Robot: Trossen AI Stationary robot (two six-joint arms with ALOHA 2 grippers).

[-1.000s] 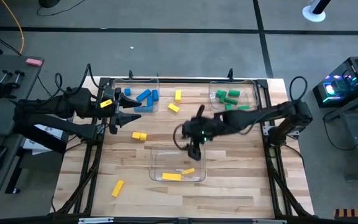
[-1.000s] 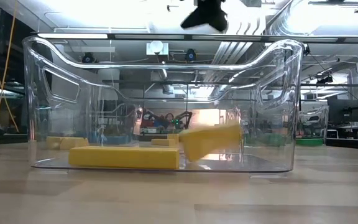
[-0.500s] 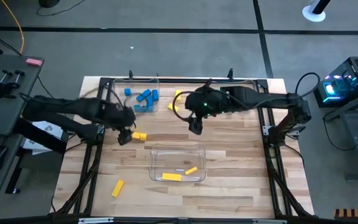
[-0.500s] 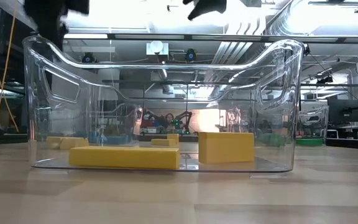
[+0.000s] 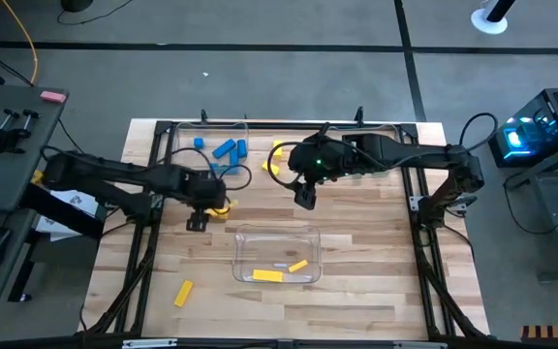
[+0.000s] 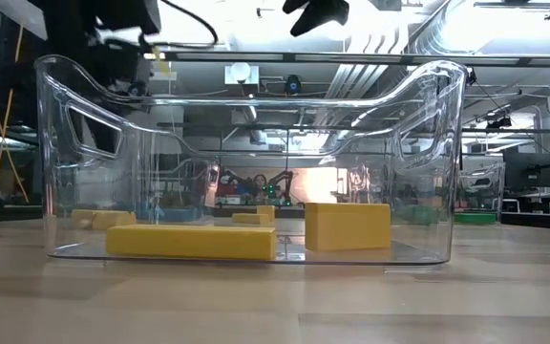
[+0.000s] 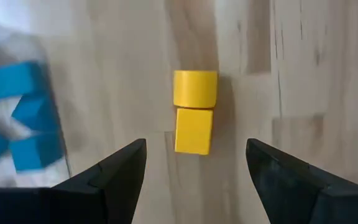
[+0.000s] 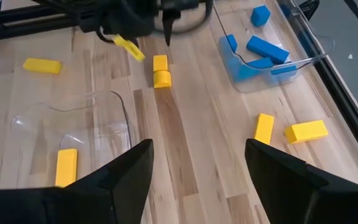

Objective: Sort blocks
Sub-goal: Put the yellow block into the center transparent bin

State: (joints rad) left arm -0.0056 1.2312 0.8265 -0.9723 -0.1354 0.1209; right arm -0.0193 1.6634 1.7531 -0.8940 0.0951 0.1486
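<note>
- Where the wooden bench (image 5: pixel 356 291) spreads under both arms, three clear bins on it: a middle bin (image 5: pixel 277 255) near the front edge with two yellow blocks inside, a blue-block bin (image 5: pixel 223 150) at the far left, a third at the far right hidden behind the right arm.
- Reaching across from the left side, left gripper (image 7: pixel 194 163) hovering directly over a pair of yellow blocks (image 7: pixel 194 112) lying between the blue-block bin and the middle bin; fingers spread wide, nothing between them.
- Lying end to end and touching, that pair: one rounded piece, one cube, the common long axis running along the gap between the fingers, pointing straight ahead from the wrist, so a closing pinch would meet the pair's long sides.
- Well nearer to this pair than the other arm, judging by the high view.
- Poised above the far middle of the bench, right gripper (image 8: pixel 191 168), fingers parted and empty, with two more yellow blocks (image 8: pixel 289 130) just beside the blue-block bin ahead of it.
- Left alone at the front left of the bench, one yellow bar (image 5: pixel 183 293), well apart from both arms.
</note>
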